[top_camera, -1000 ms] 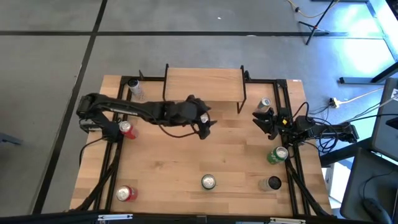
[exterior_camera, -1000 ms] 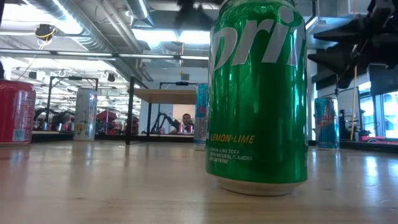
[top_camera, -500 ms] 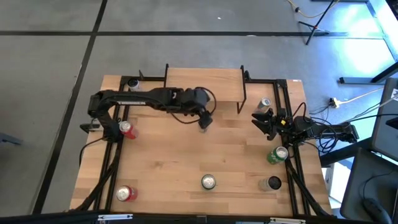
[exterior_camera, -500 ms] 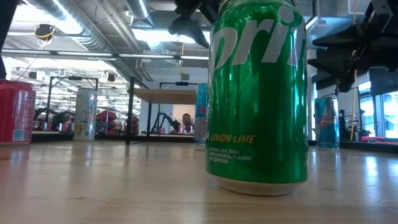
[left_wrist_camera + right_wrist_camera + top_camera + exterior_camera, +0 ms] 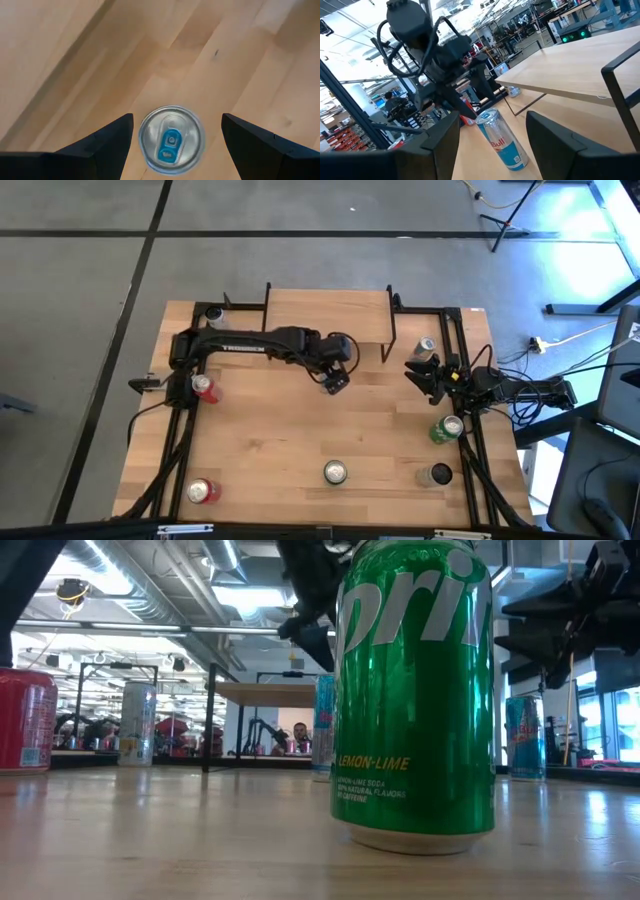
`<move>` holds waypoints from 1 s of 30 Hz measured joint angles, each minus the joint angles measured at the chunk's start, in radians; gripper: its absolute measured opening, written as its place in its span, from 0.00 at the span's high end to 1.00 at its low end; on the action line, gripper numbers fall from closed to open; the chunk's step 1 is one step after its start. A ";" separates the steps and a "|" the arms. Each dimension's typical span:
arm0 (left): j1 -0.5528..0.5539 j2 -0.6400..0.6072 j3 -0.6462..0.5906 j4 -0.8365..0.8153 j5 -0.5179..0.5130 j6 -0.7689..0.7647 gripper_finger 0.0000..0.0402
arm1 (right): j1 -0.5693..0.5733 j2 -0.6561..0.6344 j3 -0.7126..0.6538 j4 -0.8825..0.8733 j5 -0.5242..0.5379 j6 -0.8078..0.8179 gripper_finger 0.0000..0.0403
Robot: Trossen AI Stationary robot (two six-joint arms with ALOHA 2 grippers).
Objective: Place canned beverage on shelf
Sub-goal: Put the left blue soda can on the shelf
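I find the left arm has come down since a second ago: its left pincer (image 5: 336, 381), now lower, still hangs just in front of the shelf (image 5: 328, 315), toward that shelf's right end. The right pincer (image 5: 420, 374) has not shifted; it waits by the counter's (image 5: 270, 440) right edge.

My left wrist view shows what the high view hides under the arm: a blue-tab can (image 5: 171, 139) seen from straight above, standing between the two spread fingers (image 5: 102, 145) with wood showing on both sides, so nothing is pinched. In the low view the same can (image 5: 324, 728) stands on the counter, not on the shelf (image 5: 265, 693), half hidden behind the green can (image 5: 414, 695).

My right wrist view shows that pincer's fingers (image 5: 437, 145) parted, a slim can (image 5: 502, 138) standing beyond them, ungripped, with the left arm past it.

Legible writing: "LEMON-LIME" and part of "Sprite" on the green can; "Red Bull" on the slim can. A red can (image 5: 26, 721) at the low view's left edge and a pale can (image 5: 137, 723) carry labels I cannot read.
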 joint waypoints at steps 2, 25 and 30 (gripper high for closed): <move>0.000 0.002 0.000 -0.013 -0.010 0.000 0.27 | 0.000 0.000 0.000 -0.005 0.000 0.000 0.47; 0.030 0.091 -0.002 -0.050 0.031 0.011 0.39 | 0.000 0.000 0.000 -0.042 -0.002 0.000 0.47; 0.031 0.088 -0.002 -0.052 0.042 0.039 0.52 | 0.000 0.000 0.000 -0.043 -0.002 0.000 0.47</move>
